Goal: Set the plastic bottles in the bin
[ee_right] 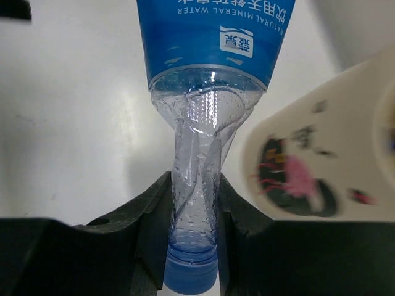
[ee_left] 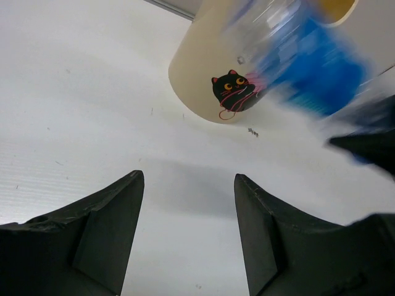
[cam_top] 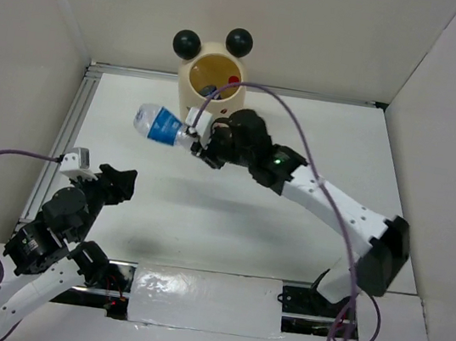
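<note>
1. Overall, a white table (cam_top: 230,214) is boxed in by pale walls (cam_top: 234,17) on the left, back and right.
2. A metal rail (cam_top: 67,129) runs along the left and far edges. A silvery sheet (cam_top: 204,300) covers the near edge between the arm bases.
3. The bin (cam_top: 186,87) stands upright at the far edge, about mid-width, with blue and red showing inside it.
4. The right gripper (cam_top: 198,139) pinches a blue-labelled bottle (cam_top: 159,123) by its crushed neck, just above the blue cap. The bottle lies roughly level in the air, just front-left of the bin, and its shadow falls on the table.
5. The left gripper (cam_top: 127,183) hangs near the left rail, its fingers (ee_left: 111,228) parted and holding nothing.
6. Open table spreads between the two arms and to the right of the bin.
</note>
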`<state>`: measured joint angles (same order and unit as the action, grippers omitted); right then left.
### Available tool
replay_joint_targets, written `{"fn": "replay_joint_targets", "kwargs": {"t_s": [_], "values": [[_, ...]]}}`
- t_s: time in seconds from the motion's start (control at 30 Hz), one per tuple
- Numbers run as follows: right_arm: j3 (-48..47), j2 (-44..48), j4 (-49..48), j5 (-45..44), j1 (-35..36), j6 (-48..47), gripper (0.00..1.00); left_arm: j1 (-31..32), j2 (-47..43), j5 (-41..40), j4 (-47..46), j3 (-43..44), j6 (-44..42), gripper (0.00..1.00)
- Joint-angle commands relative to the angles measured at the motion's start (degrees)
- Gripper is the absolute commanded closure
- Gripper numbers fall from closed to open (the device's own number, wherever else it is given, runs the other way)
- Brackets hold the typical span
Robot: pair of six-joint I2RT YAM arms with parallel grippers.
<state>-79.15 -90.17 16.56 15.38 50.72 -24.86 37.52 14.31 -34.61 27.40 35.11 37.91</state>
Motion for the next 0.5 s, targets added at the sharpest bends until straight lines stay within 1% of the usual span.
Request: {"fn": "replay_joint_targets", "kwargs": {"t_s": [0.0,0.03,0.1,0.13,0.2,0.27,0.3,0.33,0.4,0.43,0.47], "values": [[-4.6,7.11,5.5,-7.09,-0.8,-9.85,0.88,-0.08,-1.74,-0.46,-2.61,-0.4,-0.12,0.28],[-5.65,8.33,5.5,-9.2,-0.8,-9.85,0.88,-0.08,-2.35,-0.46,-2.61,-0.4,-0.12,0.28],[-6.44,9.13,6.03,-11.77,-3.77,-8.38,0.88,-0.08,-3.05,-0.99,-2.61,-0.92,-0.12,0.28],[-8.19,9.14,6.81,-11.77,-4.83,-5.84,0.9,-0.08,-3.58,-0.99,-2.61,-0.92,-0.12,0.28],[-10.66,7.74,8.66,-10.37,-7.82,-3.19,0.9,-0.08,-3.58,-0.99,-2.61,-1.45,-0.12,0.28],[-14.17,5.37,10.42,-9.76,-10.11,2.52,0.94,-0.08,-3.58,-0.46,-2.61,-1.98,-0.12,0.28],[-15.58,4.31,12.17,-7.14,-11.07,4.63,0.95,-0.08,-3.58,0.06,-2.61,-1.98,-0.12,0.28],[-17.24,3.17,13.05,-5.29,-12.12,8.91,0.95,-0.08,-3.58,0.07,-3.13,-1.98,-0.12,0.28],[-22.51,-0.87,15.25,-0.11,-15.2,13.76,0.95,-0.08,-3.58,0.07,-3.14,-1.98,-0.12,0.28],[-26.01,-3.41,17.35,2.7,-16.26,17.88,0.95,-0.08,-3.58,0.59,-3.75,-1.98,-0.12,0.28],[-27.01,-4.22,17.37,7.17,-18.44,20.09,0.95,-0.08,-3.58,0.6,-3.76,-1.98,-0.12,0.28]]}}
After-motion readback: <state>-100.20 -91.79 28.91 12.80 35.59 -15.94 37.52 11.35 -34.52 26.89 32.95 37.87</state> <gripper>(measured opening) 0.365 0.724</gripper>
